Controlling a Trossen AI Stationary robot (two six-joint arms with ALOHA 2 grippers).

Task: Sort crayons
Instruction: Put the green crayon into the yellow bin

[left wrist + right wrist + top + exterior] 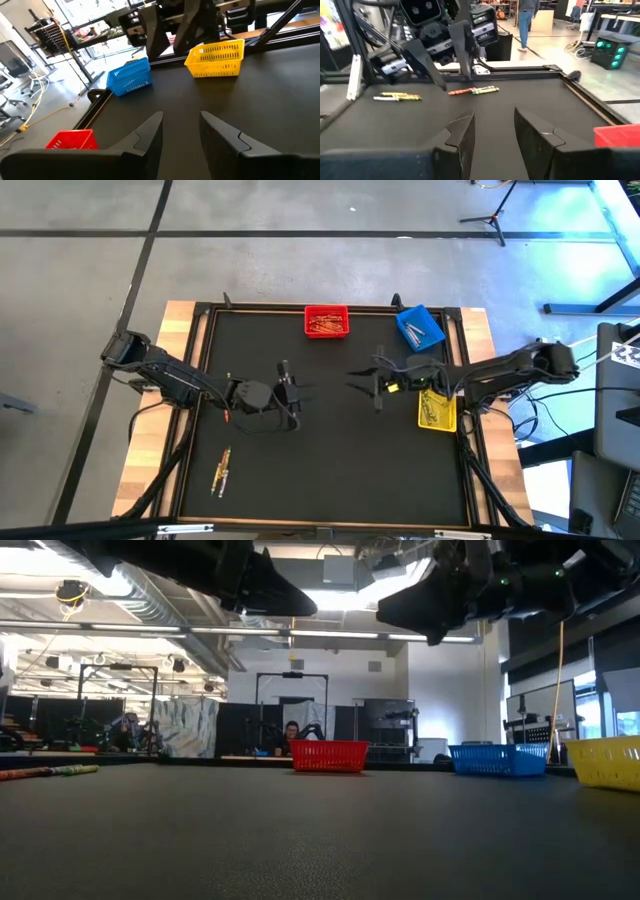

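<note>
Several loose crayons [222, 470] lie flat on the black mat near its left front corner; the right wrist view shows them as two small groups, one [397, 96] and another [472, 91]. In the low view they lie at the far left [50, 771]. My left gripper [300, 387] hovers above the middle of the mat, open and empty [181, 116]. My right gripper [355, 380] faces it from the right, also raised, open and empty [492, 114]. Both show as dark shapes at the top of the low view, left [270, 590] and right [430, 610].
A red bin [326, 321] with crayons stands at the far edge's middle. A blue bin [420, 327] stands at the far right, and a yellow bin [437, 410] at the right edge under my right arm. A raised black frame [200, 380] rims the mat.
</note>
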